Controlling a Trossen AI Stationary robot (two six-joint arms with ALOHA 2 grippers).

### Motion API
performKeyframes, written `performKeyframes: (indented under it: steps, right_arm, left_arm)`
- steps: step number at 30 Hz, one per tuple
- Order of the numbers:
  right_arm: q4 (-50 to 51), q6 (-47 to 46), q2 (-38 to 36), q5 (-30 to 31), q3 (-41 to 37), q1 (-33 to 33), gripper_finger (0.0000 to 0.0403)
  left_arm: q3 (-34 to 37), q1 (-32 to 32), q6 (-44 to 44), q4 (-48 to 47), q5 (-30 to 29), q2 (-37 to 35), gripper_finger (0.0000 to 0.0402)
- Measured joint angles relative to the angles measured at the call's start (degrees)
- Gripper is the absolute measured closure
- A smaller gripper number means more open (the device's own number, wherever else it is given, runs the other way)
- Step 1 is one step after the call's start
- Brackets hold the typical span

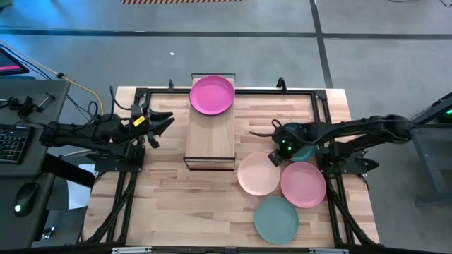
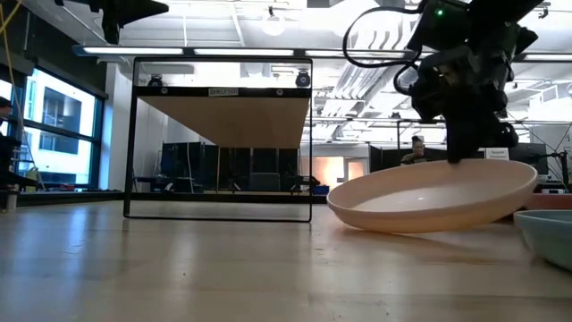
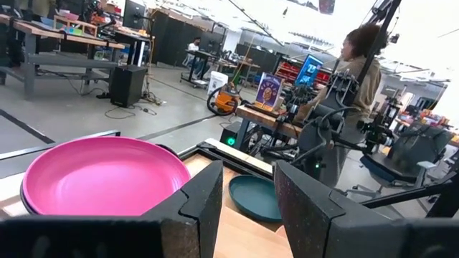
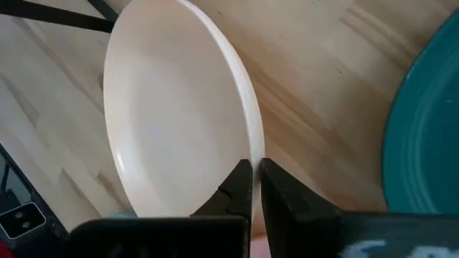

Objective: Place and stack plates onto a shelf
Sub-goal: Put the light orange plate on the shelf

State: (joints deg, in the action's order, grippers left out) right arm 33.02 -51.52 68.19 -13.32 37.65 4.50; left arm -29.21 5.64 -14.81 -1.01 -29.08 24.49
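Note:
The cream plate (image 1: 258,174) lies right of the shelf (image 1: 210,134). My right gripper (image 1: 275,154) is shut on its far right rim, and in the low view the cream plate (image 2: 433,199) tilts under that gripper (image 2: 463,154). A magenta plate (image 1: 212,95) sits on the shelf's far end. In the left wrist view a dark rim shows under the magenta plate (image 3: 100,175). The pink plate (image 1: 304,184), light teal plate (image 1: 276,219) and dark green plate (image 1: 305,151) lie flat on the table. My left gripper (image 1: 159,124) waits open, left of the shelf. My right gripper (image 4: 256,169) pinches the cream plate's rim (image 4: 251,147) between its two fingers, at the plate's far right side. The fingers come from above, slanting down. That side of the plate is raised, and the opposite edge (image 2: 344,215) rests on the table.
The pink plate lies by the cream plate's right side, with the light teal plate (image 2: 550,234) nearer the table's near edge. The dark green plate (image 4: 423,129) lies just beside my right gripper. A dark frame borders the table. A person (image 3: 358,64) stands in the room beyond.

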Motion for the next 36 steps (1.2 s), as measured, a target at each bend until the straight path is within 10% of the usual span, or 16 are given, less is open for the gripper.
performKeyframes:
  steps: [36]
  right_arm:
    - [-4.65,-1.32,12.12,3.56,0.02,0.23,0.0399]
  left_arm:
    - [0.00,0.00,-0.07,-0.42,-0.59,0.00,0.0284]
